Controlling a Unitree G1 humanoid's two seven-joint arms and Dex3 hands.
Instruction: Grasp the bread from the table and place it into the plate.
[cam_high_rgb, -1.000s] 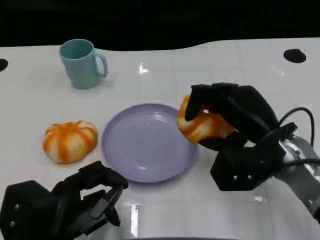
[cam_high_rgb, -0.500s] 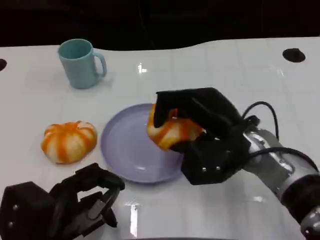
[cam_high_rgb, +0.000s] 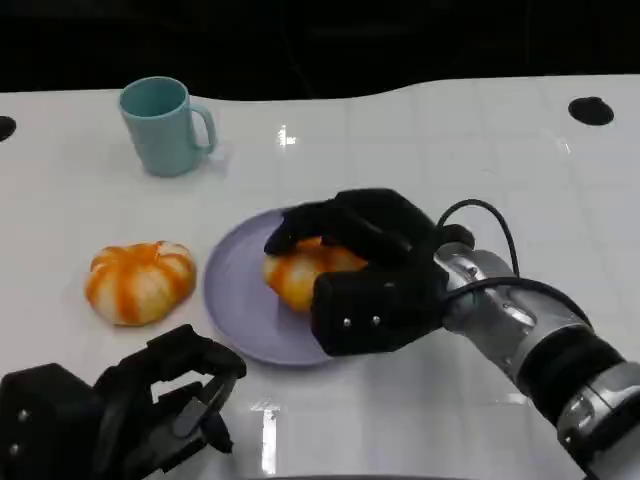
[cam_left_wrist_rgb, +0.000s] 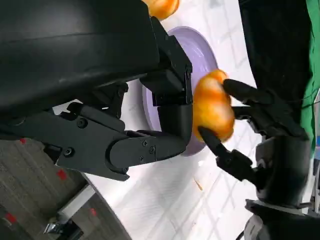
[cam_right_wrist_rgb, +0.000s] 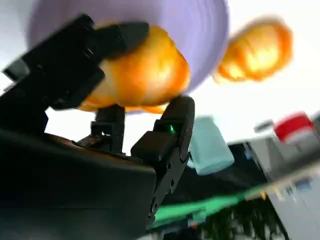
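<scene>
At 7 o'clock the left hand (cam_high_rgb: 130, 410) rests curled, holding nothing. A second bread (cam_high_rgb: 139, 281) lies at 9 o'clock of the plate (cam_high_rgb: 235, 300). Over the plate, the right hand (cam_high_rgb: 365, 265) opens to release the bread (cam_high_rgb: 300, 270).

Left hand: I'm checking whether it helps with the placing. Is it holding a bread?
No. In the head view the left hand holds nothing, while the right hand opens to release the bread.
</scene>
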